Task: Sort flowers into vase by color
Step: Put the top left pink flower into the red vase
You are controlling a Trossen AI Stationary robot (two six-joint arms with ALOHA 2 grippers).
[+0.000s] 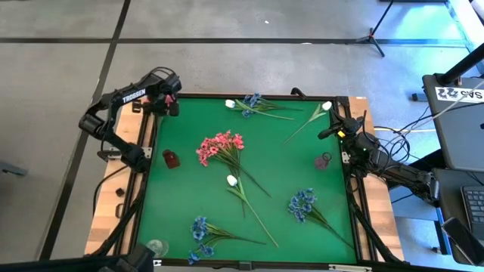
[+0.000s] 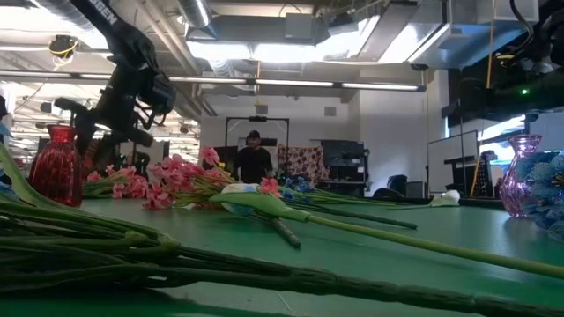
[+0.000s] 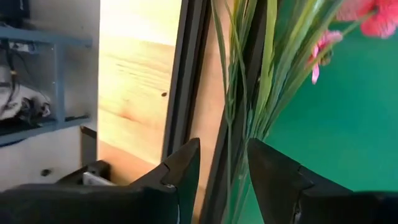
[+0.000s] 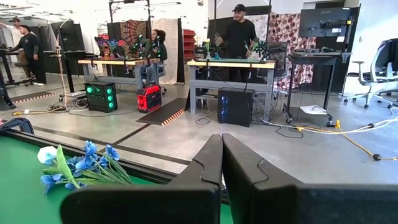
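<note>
Left wrist view crops the pink sprig [image 3: 367, 18] to a few petals — the left gripper [image 3: 222, 165] has its fingers spread around green stems at the table [image 1: 295, 174] edge. Right gripper [image 4: 221, 155], fingers pressed together, faces a workshop with people at benches; blue flowers [image 4: 68, 165] nearby.

The left arm folds in a dark elbow along the left edge of the worktop, its forearm reaching toward the far left corner, where the left gripper [image 1: 171, 102] hangs with its two dark fingers [image 3: 180, 168] parted by a narrow gap. The right arm lies low along the right edge, its right gripper [image 1: 331, 127] near the far right corner with fingers [image 4: 208, 162] pressed together.
</note>
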